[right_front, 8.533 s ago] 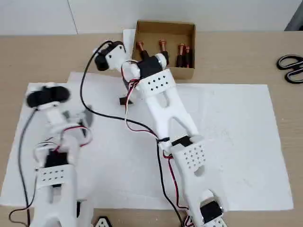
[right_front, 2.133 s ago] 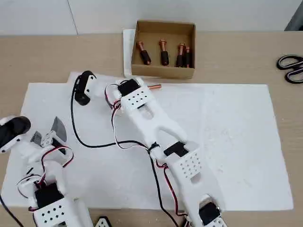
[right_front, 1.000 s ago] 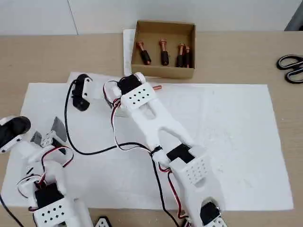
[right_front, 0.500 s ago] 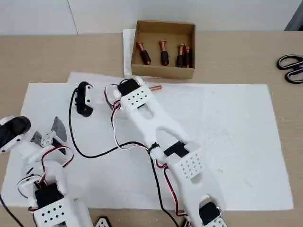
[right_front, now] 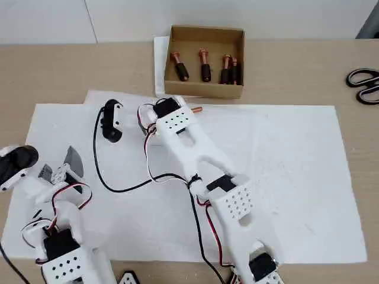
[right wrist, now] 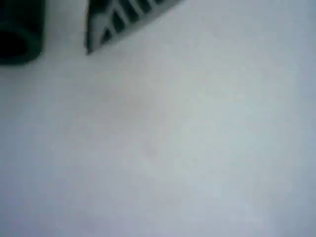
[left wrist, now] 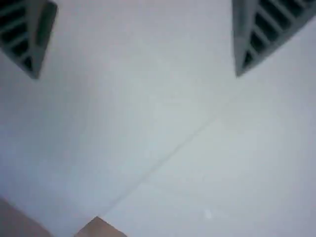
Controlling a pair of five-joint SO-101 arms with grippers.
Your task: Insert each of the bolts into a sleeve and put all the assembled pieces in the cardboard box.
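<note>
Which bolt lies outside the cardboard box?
The bare copper bolt by the arm, just outside the cardboard box; the other four sit inside it, sleeved.

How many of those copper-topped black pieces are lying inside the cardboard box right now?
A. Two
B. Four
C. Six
B: the cardboard box holds one assembled piece, a second beside it, and two more lying close together, which makes four.
</note>
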